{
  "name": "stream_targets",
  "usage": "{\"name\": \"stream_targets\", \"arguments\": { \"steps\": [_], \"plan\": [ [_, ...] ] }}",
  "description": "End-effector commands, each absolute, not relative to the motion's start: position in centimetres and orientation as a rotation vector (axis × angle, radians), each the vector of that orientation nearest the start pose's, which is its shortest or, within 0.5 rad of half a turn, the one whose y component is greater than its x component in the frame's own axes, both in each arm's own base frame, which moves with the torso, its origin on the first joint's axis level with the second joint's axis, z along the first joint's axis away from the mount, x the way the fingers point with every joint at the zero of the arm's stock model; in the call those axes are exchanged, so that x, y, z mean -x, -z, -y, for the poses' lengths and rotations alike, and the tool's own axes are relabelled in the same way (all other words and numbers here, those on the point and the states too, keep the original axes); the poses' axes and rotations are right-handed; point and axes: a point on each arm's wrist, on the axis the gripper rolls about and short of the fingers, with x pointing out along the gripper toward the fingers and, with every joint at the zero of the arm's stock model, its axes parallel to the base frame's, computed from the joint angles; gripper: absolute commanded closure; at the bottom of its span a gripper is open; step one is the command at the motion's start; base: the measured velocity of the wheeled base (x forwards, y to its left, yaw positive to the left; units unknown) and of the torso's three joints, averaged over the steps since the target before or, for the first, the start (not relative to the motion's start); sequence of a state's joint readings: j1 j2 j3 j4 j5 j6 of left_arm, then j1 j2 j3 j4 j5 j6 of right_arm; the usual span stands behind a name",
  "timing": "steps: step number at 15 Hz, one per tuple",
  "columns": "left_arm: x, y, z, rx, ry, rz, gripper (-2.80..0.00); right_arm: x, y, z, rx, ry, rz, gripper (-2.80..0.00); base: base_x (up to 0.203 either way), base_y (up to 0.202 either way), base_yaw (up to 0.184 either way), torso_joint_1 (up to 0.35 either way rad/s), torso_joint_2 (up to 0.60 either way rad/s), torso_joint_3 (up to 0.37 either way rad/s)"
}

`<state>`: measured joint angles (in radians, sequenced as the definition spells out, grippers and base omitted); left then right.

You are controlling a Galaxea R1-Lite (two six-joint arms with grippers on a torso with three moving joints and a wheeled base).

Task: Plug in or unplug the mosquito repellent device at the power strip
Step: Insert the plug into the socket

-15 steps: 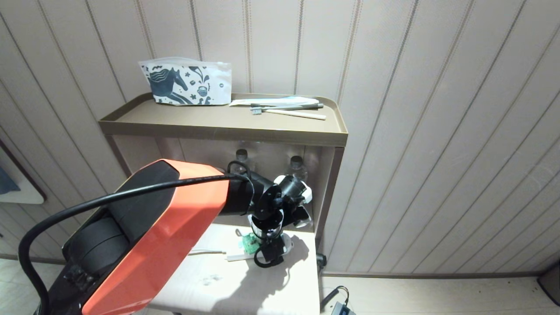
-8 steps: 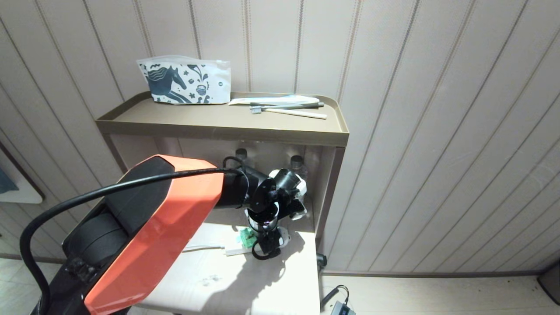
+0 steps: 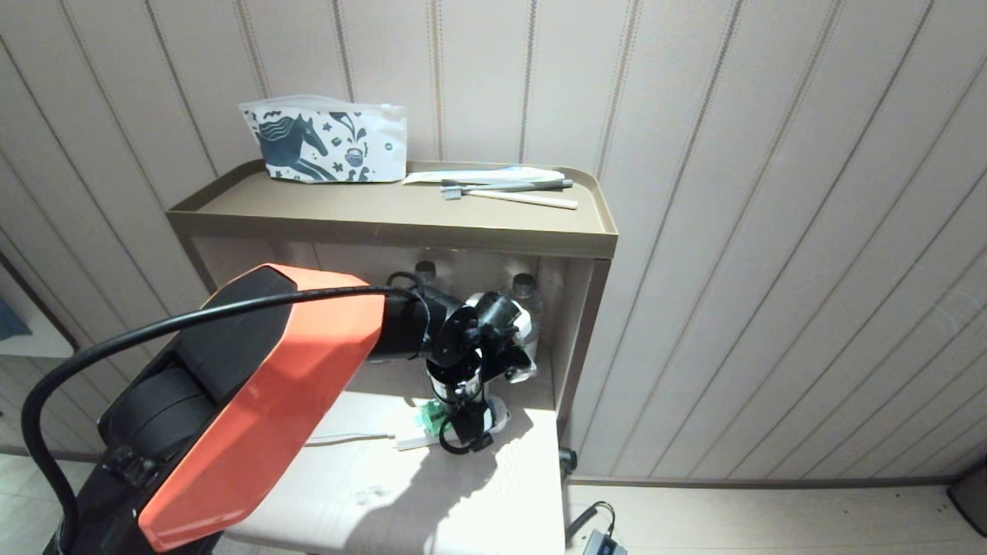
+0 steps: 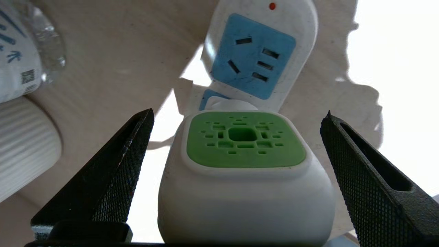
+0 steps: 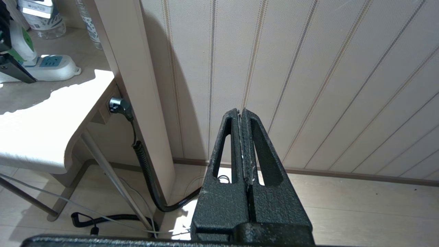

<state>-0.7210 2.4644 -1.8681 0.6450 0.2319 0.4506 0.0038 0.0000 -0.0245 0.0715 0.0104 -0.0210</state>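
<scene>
Largely hidden behind the left hand (image 3: 466,420) in the head view: power strip (image 3: 412,440) and mosquito repellent device (image 3: 429,417); water bottle (image 4: 20,61) cropped at frame edge.

No wording is legible anywhere; the water bottle (image 4: 17,65) label carries only a small square code and blue marks too blurred to read.

We count one white plastic power strip (image 4: 260,51) with blue socket faces, one white plug-in unit with a green vented top (image 4: 245,161), two clear plastic bottles (image 3: 524,297) under the shelf, one horse-printed pouch (image 3: 324,146), two toothbrushes (image 3: 505,186) on top, and two black grippers (image 4: 236,137).
</scene>
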Motion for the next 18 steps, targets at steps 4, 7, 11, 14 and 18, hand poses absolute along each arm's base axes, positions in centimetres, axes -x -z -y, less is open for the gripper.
{"name": "stream_targets", "arguments": {
  "steps": [4, 7, 11, 14, 18],
  "plan": [
    [-34.3, -7.7, 29.5, -0.946, 0.679, -0.966, -2.8, 2.5, -7.5, 0.0, 0.021, -0.016, -0.047, 0.0, 0.0, 0.0, 0.0, 0.0, 0.0, 0.0],
    [-34.6, -8.1, 29.8, -0.933, 0.666, -0.92, -2.8, 2.5, -7.5, 0.0, 0.021, -0.016, -0.047, 0.0, 0.0, 0.0, 0.0, 0.0, 0.0, 0.0],
    [-34.6, -8.3, 29.8, -0.925, 0.643, -0.903, -2.8, 2.5, -7.5, 0.0, 0.021, -0.016, -0.047, 0.0, 0.0, 0.0, 0.0, 0.0, 0.0, 0.0],
    [-34.6, -8.5, 29.7, -0.923, 0.644, -0.9, -2.8, 2.5, -7.5, 0.0, 0.021, -0.016, -0.047, 0.0, 0.0, 0.0, 0.0, 0.0, 0.0, 0.0],
    [-34.5, -8.1, 29.8, -0.923, 0.657, -0.909, -2.8, 2.5, -7.5, 0.0, 0.021, -0.016, -0.047, 0.0, 0.0, 0.0, 0.0, 0.0, 0.0, 0.0]
  ]
}}
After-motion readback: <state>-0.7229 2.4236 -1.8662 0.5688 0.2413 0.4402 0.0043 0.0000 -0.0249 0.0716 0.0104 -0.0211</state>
